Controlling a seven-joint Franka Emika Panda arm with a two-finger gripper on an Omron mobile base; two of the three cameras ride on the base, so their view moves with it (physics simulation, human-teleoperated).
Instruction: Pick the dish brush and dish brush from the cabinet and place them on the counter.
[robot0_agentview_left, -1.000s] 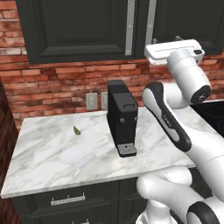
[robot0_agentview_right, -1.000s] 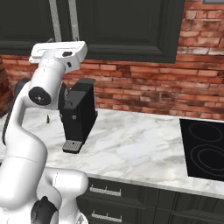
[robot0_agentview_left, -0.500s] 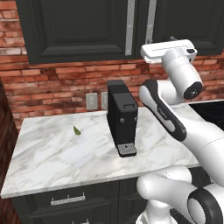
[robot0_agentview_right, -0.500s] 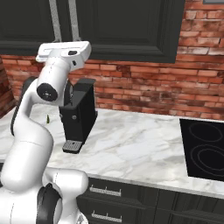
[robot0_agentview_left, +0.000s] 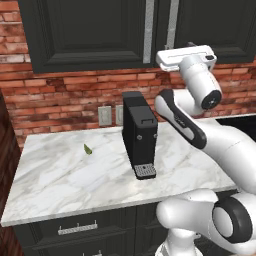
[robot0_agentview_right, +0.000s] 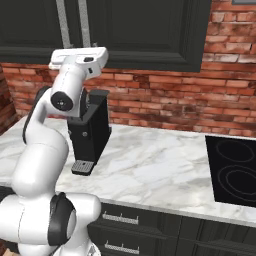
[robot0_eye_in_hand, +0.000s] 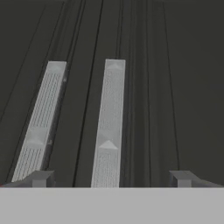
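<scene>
Cabinet: tall dark charcoal wall cupboard with panelled doors, doors shut, across the top of both base views; the two dish brushes presumably lie behind the doors, so their place inside cannot be told.
Handles: two long silver bar handles, upright and side by side where the doors meet; top centre of the left base view, upper left of the right base view.
Claw: two-finger claw with both dark tips spread wide apart and nothing between them; the right-hand bar stands between the tips, nearer the left tip, not yet touched as far as can be judged.
Table: broad white marble slab with grey veining, bare at left and right of a black box-shaped coffee machine; a small green scrap lies at centre left.
Handling, judged: the bar is rigid, smooth metal, likely slippery; best taken at mid-length, square across. The door should swing stiffly on its hinges. The brushes are probably light, with stiff handles that suit a grip at the handle's middle.
Hand view adds: the alignment of tips and bars, close up.
Base views add: the arm's white hand raised level with the cabinet's lower edge, and a black cooktop at right.
</scene>
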